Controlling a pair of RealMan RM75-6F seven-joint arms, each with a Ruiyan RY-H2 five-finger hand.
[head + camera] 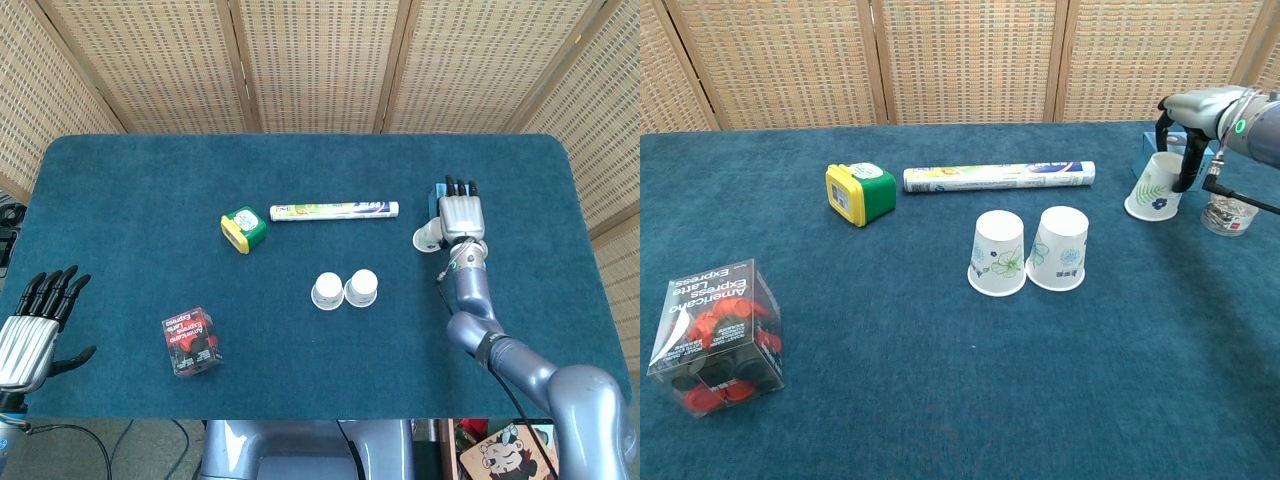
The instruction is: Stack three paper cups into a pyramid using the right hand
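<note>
I'm looking down at a table covered in deep teal cloth, with woven wicker screens in light wood frames closing off the far side of the room.

Near the middle of the cloth two paper cups stand upside down and touching, the left cup with a green flower print and the right cup plainer. The third cup, printed with a leaf, sits out at about 2 o'clock from the pair, tilted rather than flat on its rim. My right hand is curled over it from above, dark fingers coming down its right side and another behind it; it looks like a grip on the cup, though I can't tell how firm. A blue box stands just behind that hand, and a small clear tub of metal clips lies just beside the cup at 3 o'clock.

At 11 o'clock from the pair lies a long printed tube, with a green and yellow container at its left end. A clear box of red capsules sits at 8 o'clock.

My left hand hangs at the table's near left corner, fingers spread, holding nothing.
</note>
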